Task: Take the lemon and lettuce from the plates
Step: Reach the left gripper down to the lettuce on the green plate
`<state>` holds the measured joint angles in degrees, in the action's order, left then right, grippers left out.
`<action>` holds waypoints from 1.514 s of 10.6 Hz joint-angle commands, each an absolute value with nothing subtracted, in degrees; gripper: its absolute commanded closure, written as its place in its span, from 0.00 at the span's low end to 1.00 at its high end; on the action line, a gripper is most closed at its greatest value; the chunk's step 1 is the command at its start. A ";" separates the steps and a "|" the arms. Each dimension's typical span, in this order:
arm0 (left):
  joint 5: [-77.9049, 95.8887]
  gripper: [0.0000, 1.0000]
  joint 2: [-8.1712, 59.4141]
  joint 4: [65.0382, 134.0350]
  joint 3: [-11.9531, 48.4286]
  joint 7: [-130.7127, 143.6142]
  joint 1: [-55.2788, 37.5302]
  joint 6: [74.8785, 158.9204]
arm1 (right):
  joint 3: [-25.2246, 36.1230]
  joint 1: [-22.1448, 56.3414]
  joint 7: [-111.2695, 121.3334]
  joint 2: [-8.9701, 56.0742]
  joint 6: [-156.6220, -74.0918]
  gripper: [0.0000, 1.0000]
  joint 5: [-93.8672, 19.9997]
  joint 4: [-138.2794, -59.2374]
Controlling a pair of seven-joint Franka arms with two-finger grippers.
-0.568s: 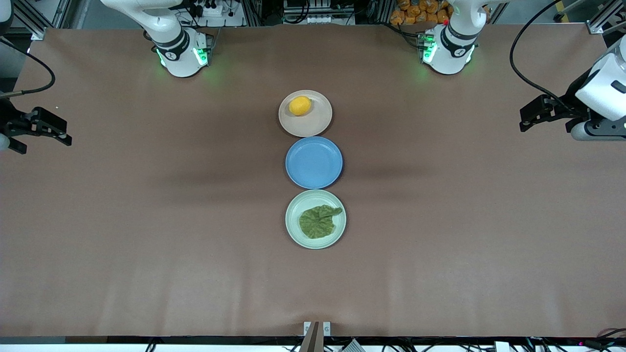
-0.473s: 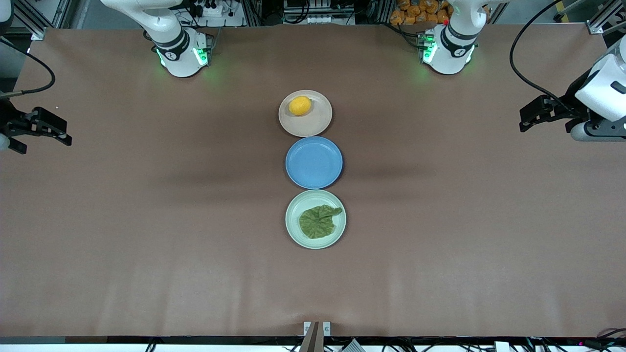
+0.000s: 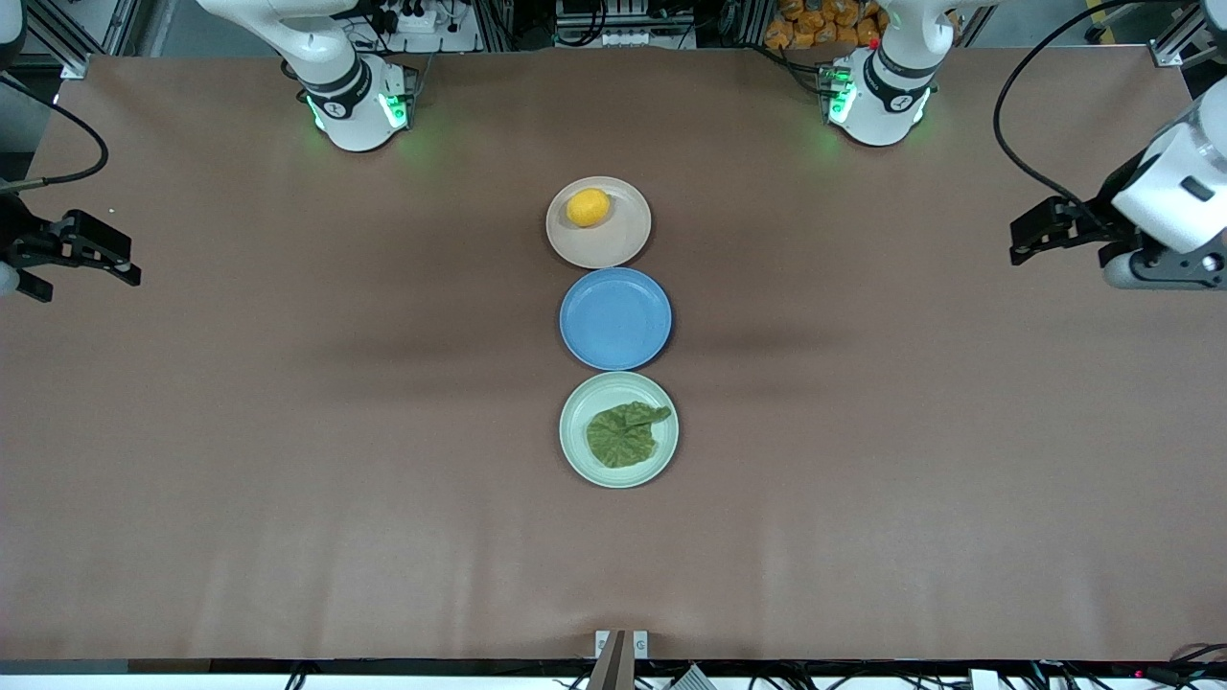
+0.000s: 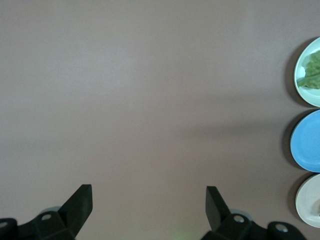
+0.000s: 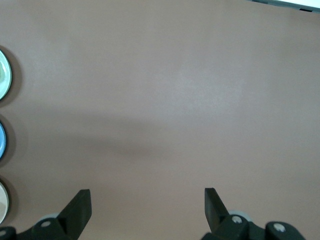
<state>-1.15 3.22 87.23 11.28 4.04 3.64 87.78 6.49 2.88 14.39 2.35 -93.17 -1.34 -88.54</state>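
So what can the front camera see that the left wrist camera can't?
Only the front view shows the lemon on the beige plate, the whole lettuce, the right gripper and both arm bases.

Only the left wrist view shows the left gripper up close, jaws open over bare table.

Both show the three plates in a row, including the mint green plate and the blue plate, though the wrist view catches just their edges and a bit of lettuce.

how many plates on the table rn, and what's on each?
3, in one row. Beige plate nearest the robot bases holds the lemon. Blue plate in the middle is bare. Mint green plate nearest the front camera holds the lettuce. No hidden ones evident.
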 commanded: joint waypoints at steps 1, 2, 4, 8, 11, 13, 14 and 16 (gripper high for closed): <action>-0.18 0.00 7.98 86.40 12.48 3.34 0.54 93.74 | 5.98 2.46 14.42 2.11 -92.90 0.00 -1.14 -89.90; -0.18 0.00 9.83 86.57 13.61 4.21 -1.13 99.96 | 5.80 2.90 12.93 2.11 -92.90 0.00 -1.14 -90.17; -0.61 0.00 14.57 86.66 14.41 6.05 -6.48 108.35 | 5.63 4.30 8.89 1.94 -92.64 0.00 -1.23 -91.05; -1.32 0.00 22.21 86.75 14.41 5.54 -13.51 124.33 | 5.62 7.63 1.08 1.32 -92.64 0.00 -1.32 -93.77; -1.05 0.00 29.24 86.40 14.50 3.96 -18.00 134.06 | 5.54 9.84 -2.27 0.62 -93.08 0.00 -1.32 -95.44; -2.54 0.00 34.86 86.40 13.80 3.95 -21.34 143.65 | 5.54 10.72 -4.30 -1.74 -95.43 0.00 -1.41 -99.46; -5.68 0.00 38.11 86.31 13.71 3.69 -21.62 148.40 | 5.62 11.51 -4.74 -3.58 -98.06 0.00 -1.49 -102.89; -8.08 0.00 43.48 86.05 13.71 3.95 -23.28 157.37 | 5.54 13.17 -7.72 -5.88 -101.59 0.00 -1.41 -107.91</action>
